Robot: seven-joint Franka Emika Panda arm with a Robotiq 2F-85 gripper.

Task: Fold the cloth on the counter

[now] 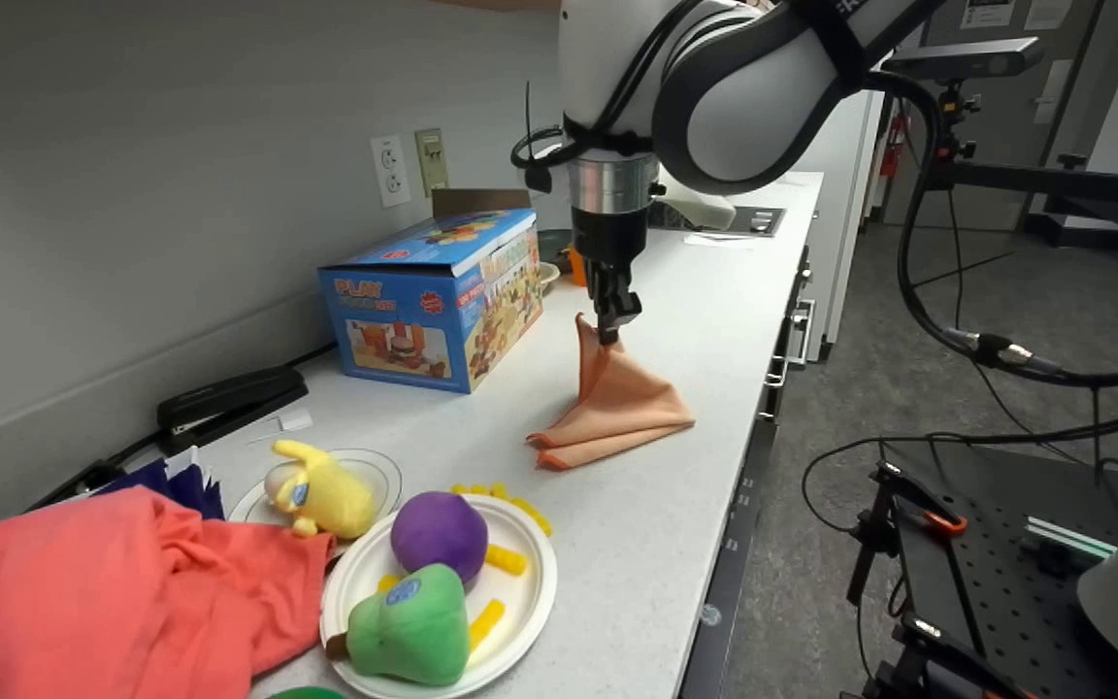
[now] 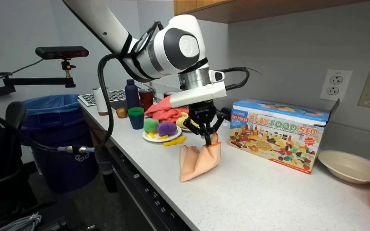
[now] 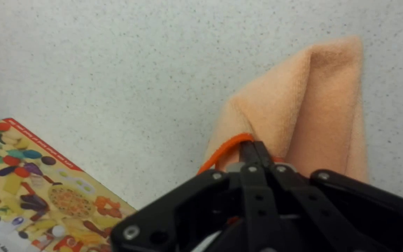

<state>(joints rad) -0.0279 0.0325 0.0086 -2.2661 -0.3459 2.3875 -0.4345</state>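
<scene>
Gripper point(image 2: 208, 143) jaws pinch the cloth point(image 1: 619, 396) by its orange edge; I'd draw that low over the part on the counter point(image 2: 255, 192) and set it flat before releasing.

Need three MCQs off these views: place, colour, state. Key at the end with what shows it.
1. Where is the green toy pear?
A) in the bowl
B) on the white plate
C) on the box

2. What colour is the round toy beside it?
A) red
B) yellow
C) purple

3. How is the gripper?
A) shut on the cloth
B) wide open
C) out of view

Key:
1 B: both exterior views show it there.
2 C: the same views show it.
3 A: fingertips meet where the cloth peaks.
</scene>
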